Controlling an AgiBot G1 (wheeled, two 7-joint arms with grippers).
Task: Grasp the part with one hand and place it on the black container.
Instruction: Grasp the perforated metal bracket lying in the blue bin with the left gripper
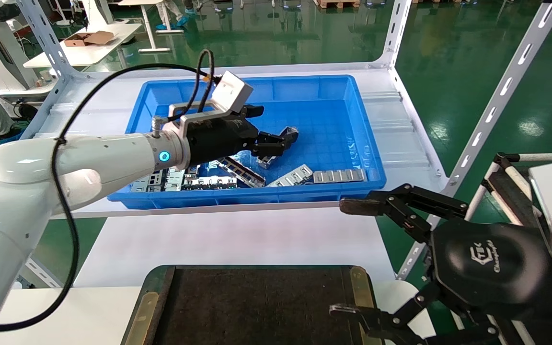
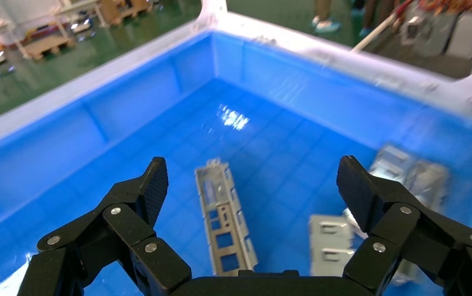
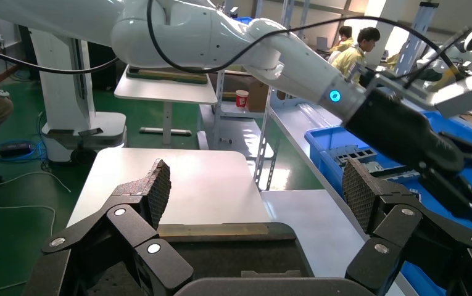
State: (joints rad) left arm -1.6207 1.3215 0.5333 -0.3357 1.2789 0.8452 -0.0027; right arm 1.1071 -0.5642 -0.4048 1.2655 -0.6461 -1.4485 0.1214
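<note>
The right gripper, marked with a logo, waits spread wide beside the black container. Over in the blue bin, the left gripper hangs wide open with nothing in it; the part lies on the floor between its fingers, bare floor beyond.

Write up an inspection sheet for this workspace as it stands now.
Surface: white shelf carrying the blue bin.
Job's things: one part lies on the bin floor between the open left fingers; black container nearest the robot, nothing on it.
Clutter: other silver pieces along the bin's near wall.
Grippers: left gripper open, reaching into the bin, holding nothing; right gripper open, beside the container.
Cables: black cable looped along the left arm.
Surroundings: green floor, white tables, people beyond.
</note>
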